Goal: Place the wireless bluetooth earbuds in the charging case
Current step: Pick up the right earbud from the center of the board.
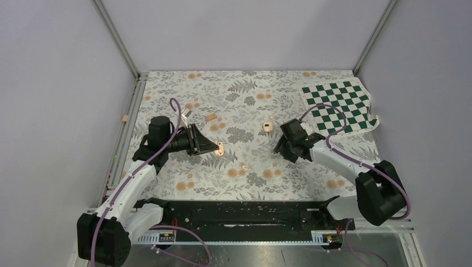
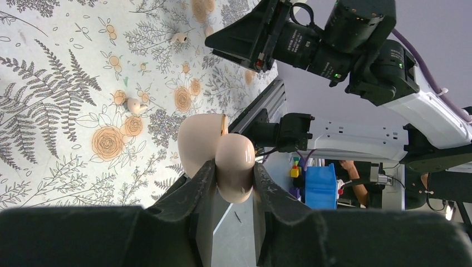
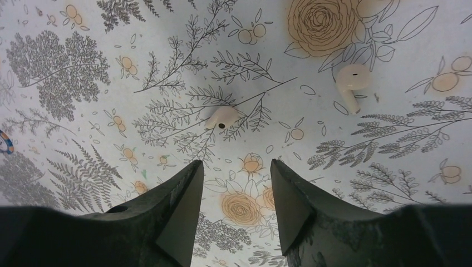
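Note:
My left gripper (image 2: 234,164) is shut on the peach-beige charging case (image 2: 220,153), which stands open with its two halves apart and is held above the table. In the top view the case (image 1: 220,148) is left of centre at my left gripper (image 1: 215,147). Two pale earbuds lie loose on the floral cloth: one (image 3: 222,117) just ahead of my right gripper (image 3: 236,167), the other (image 3: 352,80) further to its right. My right gripper is open and empty, low over the cloth (image 1: 278,146). The left wrist view shows both earbuds, one (image 2: 135,105) nearer and one (image 2: 179,38) further.
A green-and-white checkered mat (image 1: 339,105) lies at the back right. A flat tan oblong piece (image 1: 211,117) lies behind the left gripper. The right arm (image 2: 311,39) shows across from the case in the left wrist view. Grey walls and metal rails bound the table.

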`<state>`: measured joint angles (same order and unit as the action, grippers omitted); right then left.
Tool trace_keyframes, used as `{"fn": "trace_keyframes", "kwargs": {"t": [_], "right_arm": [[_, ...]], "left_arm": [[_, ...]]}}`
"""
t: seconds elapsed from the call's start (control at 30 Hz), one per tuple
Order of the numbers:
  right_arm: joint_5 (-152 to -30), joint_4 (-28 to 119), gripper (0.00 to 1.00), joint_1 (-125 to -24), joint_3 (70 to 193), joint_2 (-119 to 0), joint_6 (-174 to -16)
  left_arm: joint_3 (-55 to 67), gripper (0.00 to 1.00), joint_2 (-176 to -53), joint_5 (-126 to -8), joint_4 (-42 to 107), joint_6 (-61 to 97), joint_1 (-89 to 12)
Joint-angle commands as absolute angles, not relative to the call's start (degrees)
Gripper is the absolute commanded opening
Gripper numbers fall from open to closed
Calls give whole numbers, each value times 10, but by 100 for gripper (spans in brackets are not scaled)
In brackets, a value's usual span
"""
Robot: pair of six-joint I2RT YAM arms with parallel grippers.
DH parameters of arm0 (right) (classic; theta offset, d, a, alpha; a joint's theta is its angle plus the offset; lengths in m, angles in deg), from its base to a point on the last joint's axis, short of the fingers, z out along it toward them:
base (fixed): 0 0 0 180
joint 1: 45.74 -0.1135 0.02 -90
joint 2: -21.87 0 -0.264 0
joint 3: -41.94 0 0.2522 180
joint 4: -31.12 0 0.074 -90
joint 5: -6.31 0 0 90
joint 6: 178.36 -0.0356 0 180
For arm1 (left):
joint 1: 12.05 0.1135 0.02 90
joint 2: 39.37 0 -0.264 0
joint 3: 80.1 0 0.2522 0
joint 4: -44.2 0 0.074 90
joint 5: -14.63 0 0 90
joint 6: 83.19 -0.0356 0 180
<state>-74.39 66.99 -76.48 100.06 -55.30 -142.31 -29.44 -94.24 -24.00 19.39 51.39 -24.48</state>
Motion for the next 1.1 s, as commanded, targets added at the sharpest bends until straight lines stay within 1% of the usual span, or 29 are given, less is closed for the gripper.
{"fn": "trace_keyframes", "kwargs": {"t": [0.0, 0.13, 0.6, 0.7, 0.93, 1.07], "right_arm": [[-744, 639, 55, -764, 1010, -578, -1486], [-741, 644, 54, -764, 1029, -606, -1489], [-748, 640, 44, -763, 1064, -677, -1492], [-747, 639, 40, -764, 1068, -689, -1493], [-751, 634, 37, -764, 1070, -713, -1490], [-733, 634, 36, -764, 1071, -717, -1487]], "left_arm": [[-274, 0, -931, -247, 213, 505, -244], [-273, 0, -930, -250, 213, 506, -244], [-276, 0, -927, -246, 221, 511, -243], [-278, 0, -923, -248, 221, 512, -244], [-285, 0, -919, -248, 221, 510, -244], [-289, 0, -916, -249, 221, 510, -244]]}}
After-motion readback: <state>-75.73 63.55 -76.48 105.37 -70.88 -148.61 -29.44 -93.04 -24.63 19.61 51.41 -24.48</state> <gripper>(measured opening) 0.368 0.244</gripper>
